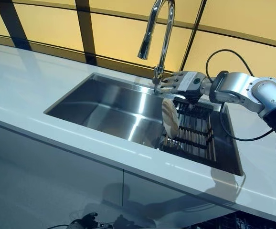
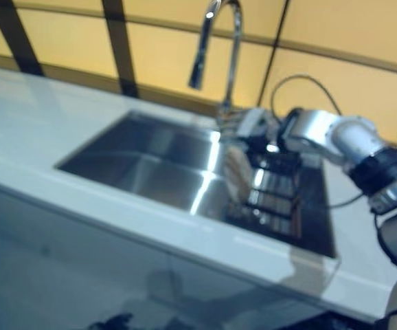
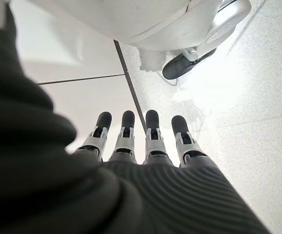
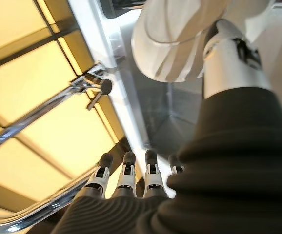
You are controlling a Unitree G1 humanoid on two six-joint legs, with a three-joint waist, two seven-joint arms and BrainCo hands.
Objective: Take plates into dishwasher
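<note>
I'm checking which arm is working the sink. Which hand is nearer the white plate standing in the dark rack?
Right. The right hand hovers just above the white plate standing in the dark rack. The left hand hangs low, fingers straight toward the floor, away from the sink.

One plate (image 1: 170, 118) stands on edge in one dark rack (image 1: 194, 131), which sits in the single steel sink (image 1: 110, 107) set into the one white bench (image 1: 18, 90). One curved tap (image 1: 156, 33) rises behind the sink. Two robot hands show in all: the right hand (image 1: 182, 84) over the sink by the plate, and the left hand (image 3: 146, 146) low in front of the bench, above a pale floor (image 3: 248, 112).
</note>
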